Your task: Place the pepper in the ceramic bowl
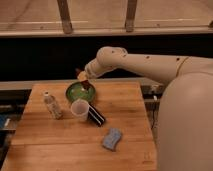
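Observation:
The green ceramic bowl (75, 95) sits on the wooden table, left of centre near the back. My gripper (83, 77) hangs well above the bowl's back rim, with the arm reaching in from the right. It is shut on the pepper (87, 84).
A translucent plastic cup (80, 109) stands right in front of the bowl, with a black bar (96, 115) lying beside it on the right. A small bottle (51, 105) stands to the left. A blue sponge (112, 139) lies near the front. The table (45, 145) ends close behind the bowl.

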`<move>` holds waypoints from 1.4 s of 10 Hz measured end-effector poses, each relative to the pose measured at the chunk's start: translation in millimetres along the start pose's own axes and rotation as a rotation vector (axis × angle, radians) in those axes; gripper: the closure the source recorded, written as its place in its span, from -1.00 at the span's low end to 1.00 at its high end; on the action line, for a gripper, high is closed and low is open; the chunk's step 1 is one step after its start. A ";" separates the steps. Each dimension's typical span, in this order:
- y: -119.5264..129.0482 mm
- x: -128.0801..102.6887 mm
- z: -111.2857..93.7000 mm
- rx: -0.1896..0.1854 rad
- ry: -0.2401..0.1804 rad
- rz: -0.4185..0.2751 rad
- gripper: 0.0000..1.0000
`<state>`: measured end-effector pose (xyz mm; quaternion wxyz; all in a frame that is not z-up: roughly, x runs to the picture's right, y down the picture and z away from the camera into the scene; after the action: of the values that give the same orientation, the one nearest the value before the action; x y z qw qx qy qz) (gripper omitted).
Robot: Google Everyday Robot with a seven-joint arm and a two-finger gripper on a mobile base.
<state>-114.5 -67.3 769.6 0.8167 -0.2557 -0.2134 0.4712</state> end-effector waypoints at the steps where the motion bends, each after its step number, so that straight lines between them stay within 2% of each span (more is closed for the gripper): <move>1: -3.8 -2.1 5.8 -0.016 -0.010 0.000 1.00; 5: -10.1 -14.3 42.6 -0.105 -0.025 -0.018 1.00; 7: -10.5 -16.4 67.4 -0.142 -0.004 -0.022 1.00; 9: -18.5 -9.6 94.4 -0.170 0.032 -0.007 1.00; 11: -33.4 3.5 116.6 -0.206 0.048 0.031 1.00; 13: -49.2 17.6 123.1 -0.219 0.041 0.080 0.99; 14: -47.7 16.5 123.7 -0.222 0.040 0.080 0.88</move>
<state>-148.4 -46.3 897.2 0.7681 -0.3621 -0.2378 0.4716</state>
